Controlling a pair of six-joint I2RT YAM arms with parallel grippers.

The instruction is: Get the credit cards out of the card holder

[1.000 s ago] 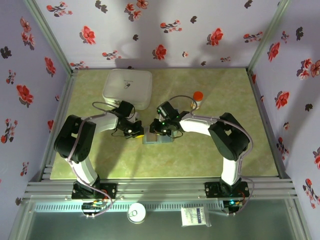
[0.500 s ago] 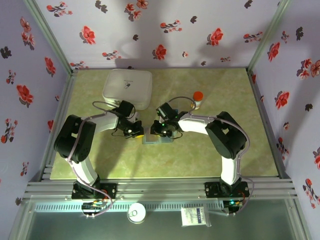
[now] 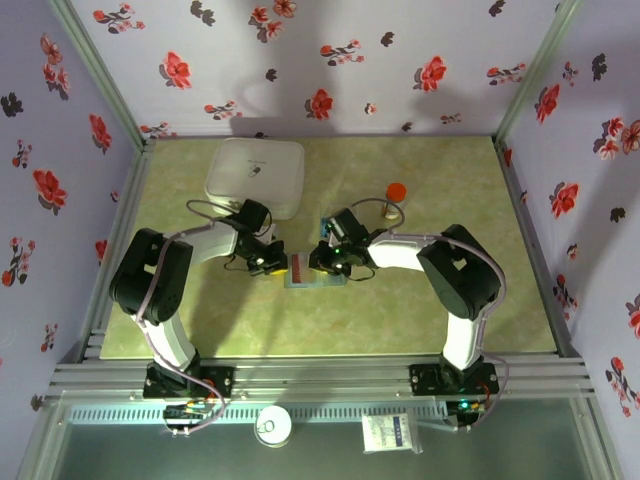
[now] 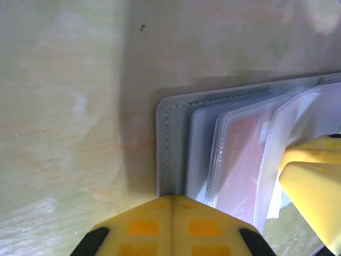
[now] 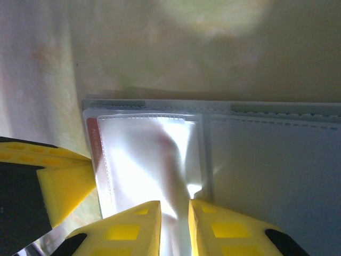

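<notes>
Both grippers are bearing on the card holder (image 3: 318,279), midway between the table's (image 3: 450,200) side edges: left gripper (image 4: 172,205) closed, touching its border; right gripper (image 5: 174,213) narrowly open over a clear sleeve (image 5: 149,154).

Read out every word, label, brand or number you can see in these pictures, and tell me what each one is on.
No text here reads clearly.
Red card in the card holder: small white letters along its edge, too blurred to read.
White box: dark mark on the lid, too small to read.
Round white disc and packet near the arm bases: print too small to read.
</notes>
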